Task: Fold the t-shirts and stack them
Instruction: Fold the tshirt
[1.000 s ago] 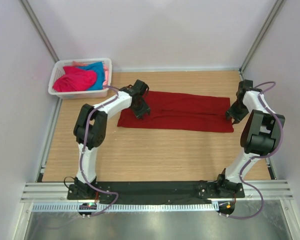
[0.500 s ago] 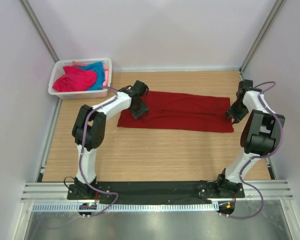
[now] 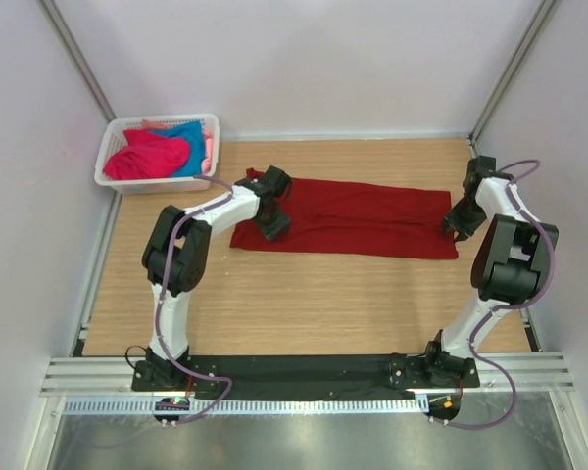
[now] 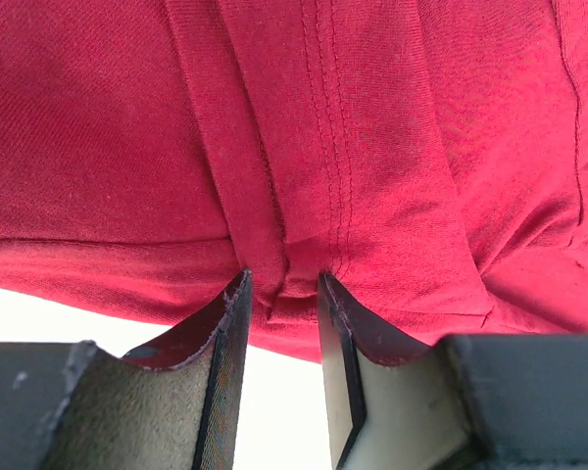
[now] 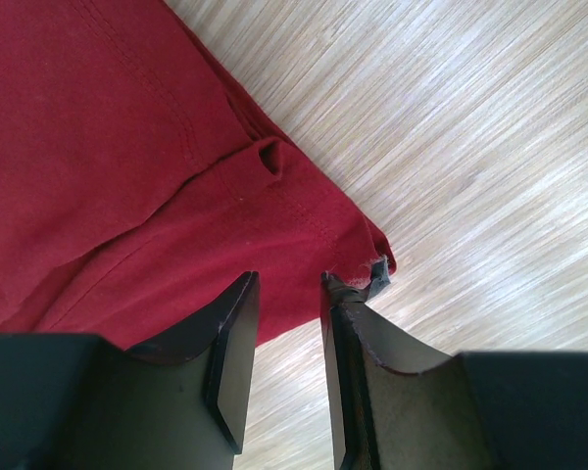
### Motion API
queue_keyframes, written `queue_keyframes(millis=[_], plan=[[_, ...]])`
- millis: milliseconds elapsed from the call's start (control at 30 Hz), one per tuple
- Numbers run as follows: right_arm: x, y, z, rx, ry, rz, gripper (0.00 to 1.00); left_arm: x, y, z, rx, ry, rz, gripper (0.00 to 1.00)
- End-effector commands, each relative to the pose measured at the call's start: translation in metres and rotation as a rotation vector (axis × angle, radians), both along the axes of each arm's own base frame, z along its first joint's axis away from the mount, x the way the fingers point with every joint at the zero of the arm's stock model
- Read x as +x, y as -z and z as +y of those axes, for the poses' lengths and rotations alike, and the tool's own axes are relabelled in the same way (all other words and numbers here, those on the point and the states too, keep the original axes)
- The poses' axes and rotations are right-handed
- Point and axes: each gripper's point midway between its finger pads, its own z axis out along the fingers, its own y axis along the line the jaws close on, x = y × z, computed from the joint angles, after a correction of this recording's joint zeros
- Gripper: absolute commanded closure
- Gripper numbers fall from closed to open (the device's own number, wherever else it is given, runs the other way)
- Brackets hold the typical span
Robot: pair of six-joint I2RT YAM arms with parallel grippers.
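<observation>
Right, top view: the left pincer [image 3: 271, 217] has been shifted slightly outward over the last second, onto the end of the dark red t-shirt [image 3: 363, 225], which is laid as a long strip between both pincers. The right pincer [image 3: 456, 223] has not been moved and is kept at the opposite end. Judged: both ends are being taken for the next fold, nothing stacked yet. The pink t-shirt [image 3: 147, 157] and turquoise t-shirt [image 3: 191, 137] are seen in the white basket [image 3: 113, 147], well beyond the left pincer and off its path.

Left wrist view: jaws are drawn narrow, with a ridge of red cloth between the fingertips, not yet pinched; seams run straight ahead.

Right wrist view: jaws are narrow, with the shirt's corner hem at the fingertips and bare table [image 5: 470, 147] beside them; whether cloth is actually gripped cannot be told
</observation>
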Motion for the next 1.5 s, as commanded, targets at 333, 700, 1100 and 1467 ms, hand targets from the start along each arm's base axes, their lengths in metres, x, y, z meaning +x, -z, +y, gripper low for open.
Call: queue_keyframes(millis=[333,700,1100,1467], plan=[[0.011,-0.009,-0.004,-0.015,-0.012,-0.026,0.62,0.038,-0.042,-0.012,0.025,0.074,-0.147,0.98],[0.012,-0.008,-0.005,-0.019,-0.01,-0.021,0.62,0.042,-0.063,-0.007,0.189,0.182,-0.152,0.99],[0.012,-0.009,-0.005,-0.021,-0.01,-0.024,0.63,0.0,-0.055,-0.014,-0.07,-0.05,-0.092,0.58],[0.01,-0.01,-0.005,-0.023,-0.014,-0.029,0.62,0.01,-0.04,-0.004,-0.076,-0.111,-0.086,0.64]])
